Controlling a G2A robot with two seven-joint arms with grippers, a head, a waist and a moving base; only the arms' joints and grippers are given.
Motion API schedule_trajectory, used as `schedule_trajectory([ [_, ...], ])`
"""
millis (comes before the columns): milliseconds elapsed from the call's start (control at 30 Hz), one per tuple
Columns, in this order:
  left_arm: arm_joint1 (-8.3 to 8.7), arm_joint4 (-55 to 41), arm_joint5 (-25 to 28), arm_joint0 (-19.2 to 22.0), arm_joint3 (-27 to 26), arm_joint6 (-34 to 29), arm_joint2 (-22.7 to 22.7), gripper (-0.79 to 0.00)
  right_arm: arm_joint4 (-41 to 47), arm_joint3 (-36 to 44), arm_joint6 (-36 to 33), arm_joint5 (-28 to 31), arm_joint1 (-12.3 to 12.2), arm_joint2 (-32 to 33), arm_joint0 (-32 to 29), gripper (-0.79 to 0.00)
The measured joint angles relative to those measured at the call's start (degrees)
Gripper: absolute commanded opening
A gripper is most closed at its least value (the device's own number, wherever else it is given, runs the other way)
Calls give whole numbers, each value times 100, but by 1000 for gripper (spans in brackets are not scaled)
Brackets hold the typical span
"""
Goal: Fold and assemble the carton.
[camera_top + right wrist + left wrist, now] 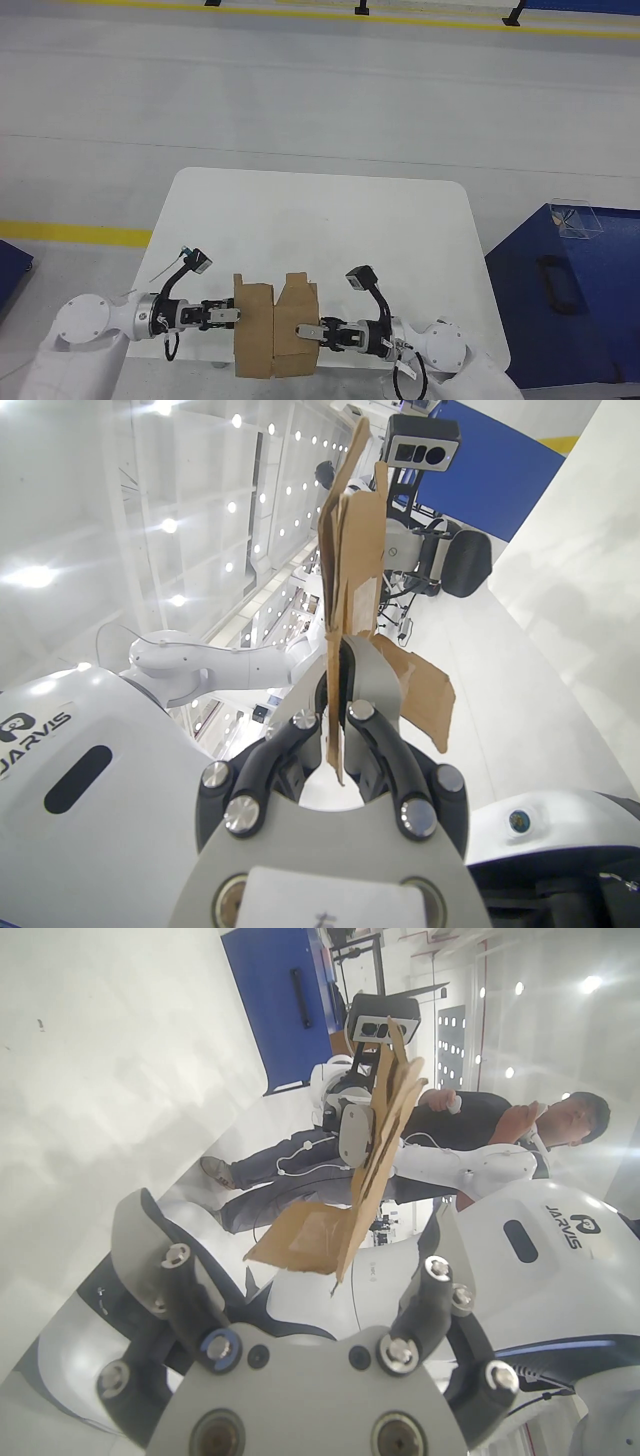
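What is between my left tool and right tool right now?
Only the carton: in the top view it spans the stretch, the right tool shut on one edge, the left tool open at the other.

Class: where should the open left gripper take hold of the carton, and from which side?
Probably the carton edge nearest the left gripper, approached edge-on, opposite the right gripper. It is a thin, flattened slab there, so open fingers can straddle it; avoid the splayed flap.

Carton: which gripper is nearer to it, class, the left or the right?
Right. The right gripper has its jaws shut on the carton, at one edge; the left gripper sits open beside the opposite edge, gripping nothing.
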State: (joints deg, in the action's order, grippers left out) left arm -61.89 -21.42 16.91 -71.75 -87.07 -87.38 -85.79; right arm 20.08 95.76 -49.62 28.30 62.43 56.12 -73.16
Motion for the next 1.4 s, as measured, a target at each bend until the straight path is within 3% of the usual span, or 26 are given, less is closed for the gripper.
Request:
schedule_trajectory([
  [33, 13, -39, -2, -8, -21, -2, 40, -354, -16, -14, 19, 8, 9, -27, 14, -785],
  [67, 33, -78, 14, -32, -59, 13, 79, -440, -32, -33, 37, 17, 19, -55, 28, -785],
  [133, 66, -120, 35, -86, -157, 35, 140, -474, -49, -61, 52, 31, 30, -86, 45, -785],
  [233, 134, -145, 57, -178, -310, 57, 211, -720, -87, -90, 80, 41, 47, -128, 61, -785],
  [300, 187, -151, 88, -240, -446, 87, 245, -785, -116, -100, 106, 48, 56, -146, 69, -785],
  [467, 319, -406, 133, -369, -670, 132, 304, -785, -169, -130, 158, 21, 74, -177, 85, -785],
  [500, 342, -471, 131, -380, -701, 130, 320, -785, -182, -138, 163, -10, 77, -183, 90, -486],
  [533, 365, -541, 118, -384, -737, 116, 336, -785, -189, -143, 163, -33, 78, -188, 93, 0],
  [933, 399, -647, 108, -385, -761, 107, 340, -785, -198, -134, 164, -31, 76, -181, 98, 0],
  [1033, 387, -704, 172, -389, -726, 217, 268, -785, -741, -11, 450, 247, 34, 79, 102, 0],
  [1100, 344, -928, 433, -438, -680, 767, 259, -785, -1381, 91, 940, 564, -12, 433, -17, 0],
  [1267, 140, -1823, 1154, -284, 1, 2181, 807, -785, -2733, 416, 1901, 919, -112, 1201, -455, 0],
  [1333, 40, -2425, 1306, -133, 301, 2328, 1124, -785, -3110, 581, 2101, 1130, -131, 1338, -608, 0],
  [1400, -77, -3214, 1401, 45, 582, 2074, 1497, -785, -3392, 718, 2330, 1389, -139, 1420, -771, 0],
])
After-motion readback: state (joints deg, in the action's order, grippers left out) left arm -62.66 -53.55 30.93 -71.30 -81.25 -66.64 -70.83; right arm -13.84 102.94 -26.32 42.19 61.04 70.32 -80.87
